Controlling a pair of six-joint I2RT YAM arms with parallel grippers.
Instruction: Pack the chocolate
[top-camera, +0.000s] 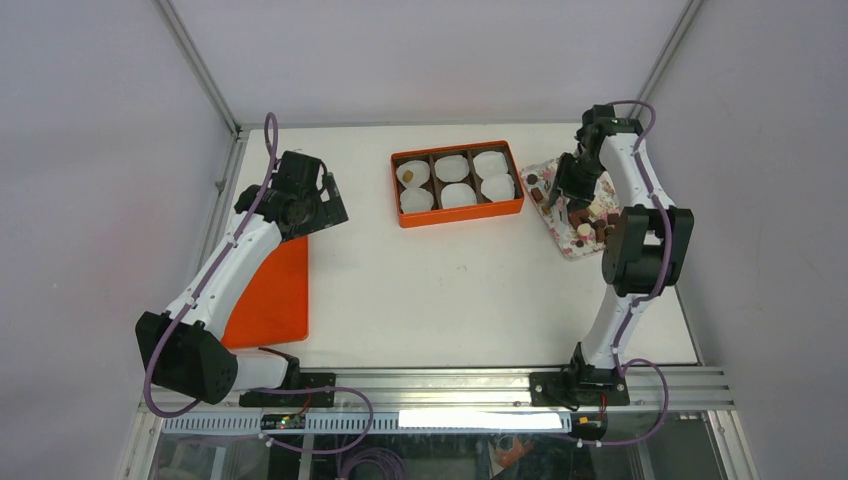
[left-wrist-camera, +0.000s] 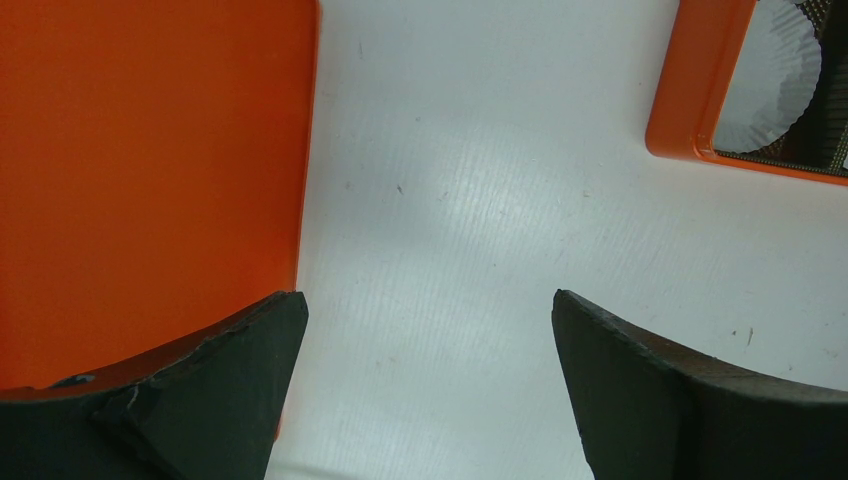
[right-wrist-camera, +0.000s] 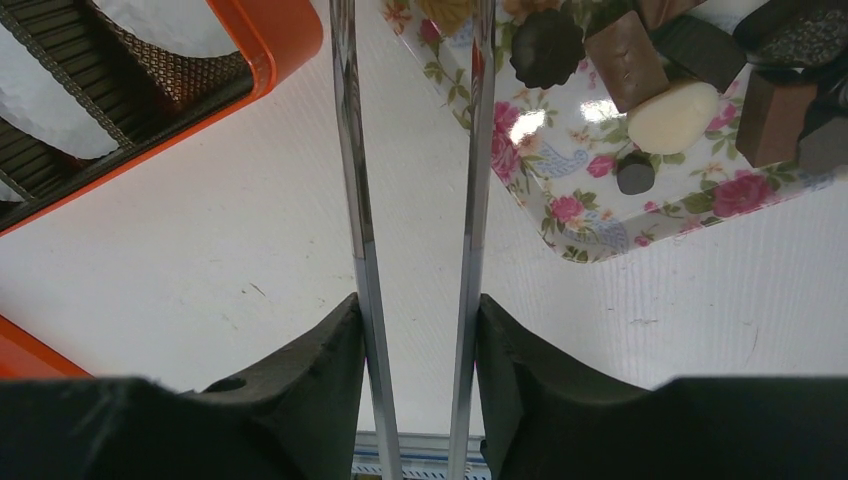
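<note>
The white table (top-camera: 450, 290) carries everything. There are two arms. The left arm (top-camera: 235, 265) reaches over one flat orange lid (top-camera: 270, 300) at the left side. The right arm (top-camera: 632, 300) bends over the far right corner.

Near the far edge stands one orange box (top-camera: 462, 214) with six compartments in two rows of three. Each compartment holds one white paper cup (top-camera: 457, 196), so six cups. Just right of the box lies one floral tray (right-wrist-camera: 580, 150), and the arm covers a part of it in the top view.

Most of the chocolate pieces (right-wrist-camera: 672, 115) lie on this tray. In the right wrist view I count at least seven: dark, brown and one cream. Some are cut off at the picture edge, so the full number is not clear. One tan piece (top-camera: 408, 176) sits in the cup of the far left compartment.

The left gripper (left-wrist-camera: 430, 300) is released, its fingers wide apart above bare table, beside the lid. The right gripper (top-camera: 575, 185) hangs over the near-left part of the tray. Two metal strips (right-wrist-camera: 352, 150) run from its fingers with a narrow gap. Their tips are out of the picture, so I cannot tell whether they grasp anything.
</note>
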